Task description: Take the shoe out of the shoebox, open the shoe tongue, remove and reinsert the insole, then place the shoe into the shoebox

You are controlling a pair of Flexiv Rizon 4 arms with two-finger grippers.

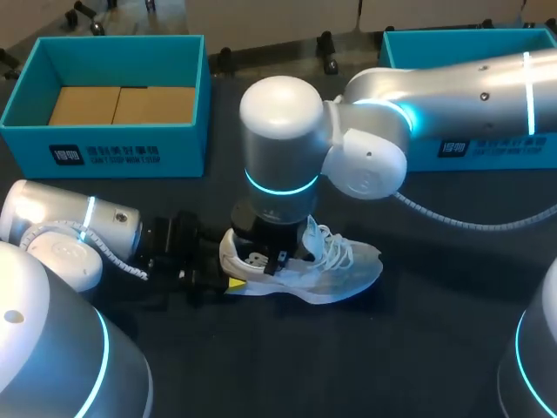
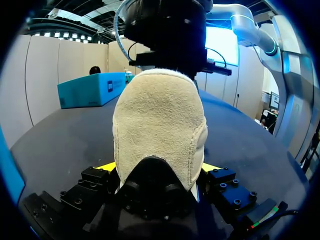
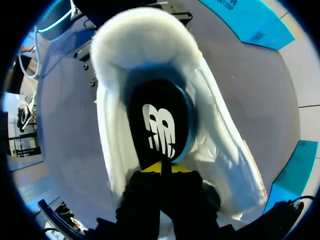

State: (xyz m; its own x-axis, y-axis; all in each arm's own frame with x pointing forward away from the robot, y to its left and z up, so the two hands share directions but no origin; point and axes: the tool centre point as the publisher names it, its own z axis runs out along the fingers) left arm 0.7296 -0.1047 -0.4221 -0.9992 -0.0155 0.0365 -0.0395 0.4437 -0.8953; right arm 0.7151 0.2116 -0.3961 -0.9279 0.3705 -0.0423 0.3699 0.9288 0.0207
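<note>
Left pincer (image 2: 159,169) is clamping the heel of the white mesh lace-up shoe (image 1: 335,268), lying on its sole in the middle of the dark counter (image 1: 418,348). Right pincer (image 3: 161,169) is standing inside the collar, tips pinching nearly shut on the black printed insole (image 3: 157,125); drawing it straight upward, heel braced, is looking wisest. Teal open shoebox (image 1: 130,148) is sitting well apart behind, leaving open room around the toe.
</note>
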